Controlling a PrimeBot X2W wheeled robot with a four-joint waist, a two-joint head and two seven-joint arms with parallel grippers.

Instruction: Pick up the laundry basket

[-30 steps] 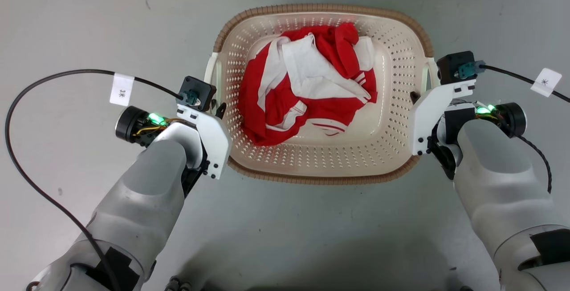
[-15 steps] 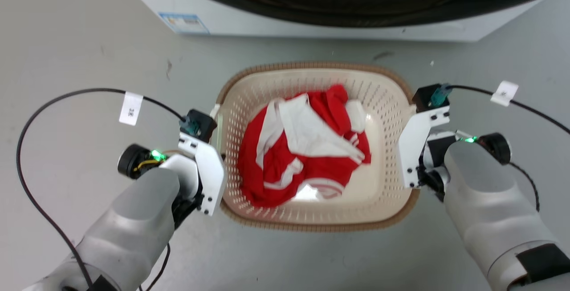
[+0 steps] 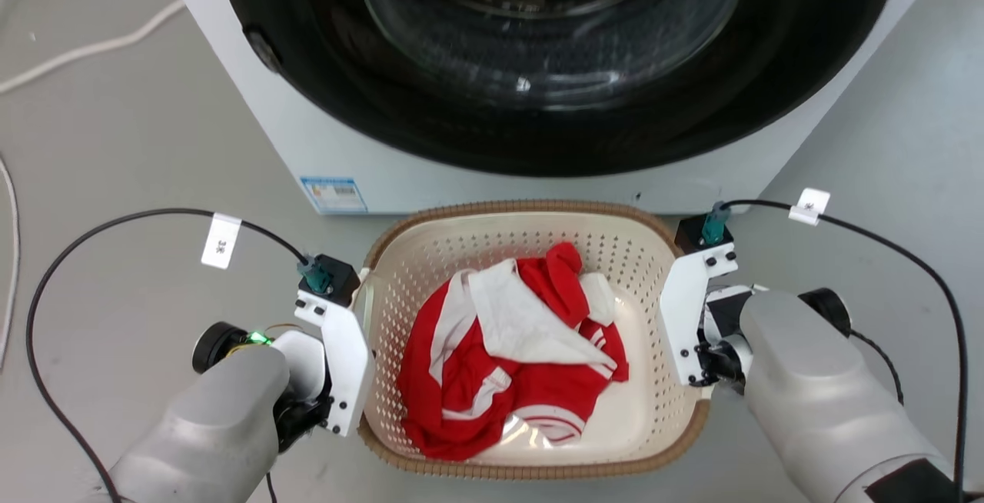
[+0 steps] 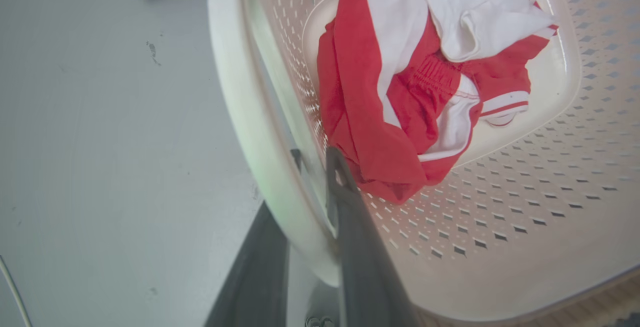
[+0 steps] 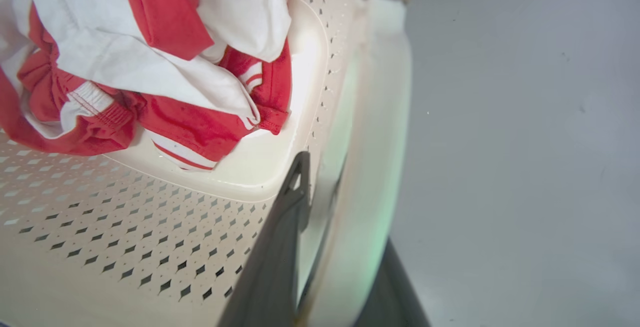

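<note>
The laundry basket [image 3: 430, 257] is cream perforated plastic with a brown woven rim and holds red and white clothes [image 3: 507, 349]. It sits between my two arms, just before the washing machine. In the left wrist view my left gripper [image 4: 305, 227] is shut on the basket's white left handle [image 4: 240, 92], with one dark finger [image 4: 345, 207] inside the handle and the other outside. In the right wrist view my right gripper [image 5: 340, 247] is shut on the white right handle [image 5: 380, 117] in the same way. In the head view the white wrist mounts [image 3: 342, 349] hide both sets of fingers.
A white front-loading washing machine [image 3: 323, 134] with a dark round door [image 3: 553, 41] stands right behind the basket. Black cables [image 3: 115, 226] loop out from both wrists. A pale cord [image 3: 84, 48] lies on the grey floor at the far left. Bare floor lies on both sides.
The whole head picture has shifted: the washing machine has come into view and the basket and arms sit lower in the frame. Both grippers stay on the basket's handles.
</note>
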